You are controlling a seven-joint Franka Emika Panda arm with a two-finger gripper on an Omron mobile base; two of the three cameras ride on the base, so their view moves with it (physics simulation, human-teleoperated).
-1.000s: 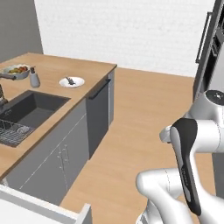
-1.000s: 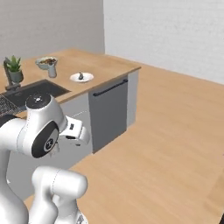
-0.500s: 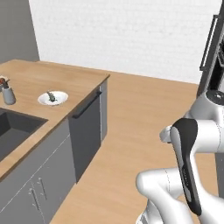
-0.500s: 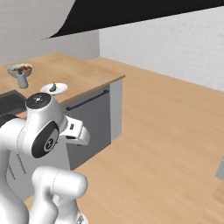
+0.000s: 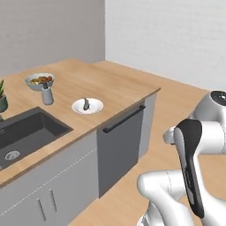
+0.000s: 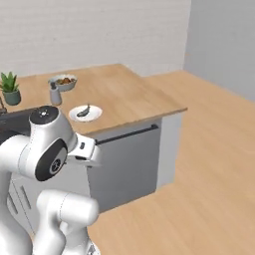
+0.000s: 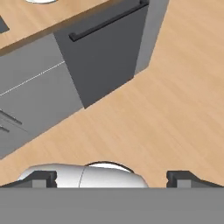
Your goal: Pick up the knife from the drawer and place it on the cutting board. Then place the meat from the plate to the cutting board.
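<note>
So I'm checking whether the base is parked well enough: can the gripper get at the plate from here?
Probably not yet. The gripper hangs open, high over the floor in front of the dark dishwasher door, while the plate sits back on the counter beside the sink.

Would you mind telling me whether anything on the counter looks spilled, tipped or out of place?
Nothing stands out. The plate sits flat on the counter with a small dark item on it, the fruit bowl and grey shaker stand upright, and nothing appears spilled.
</note>
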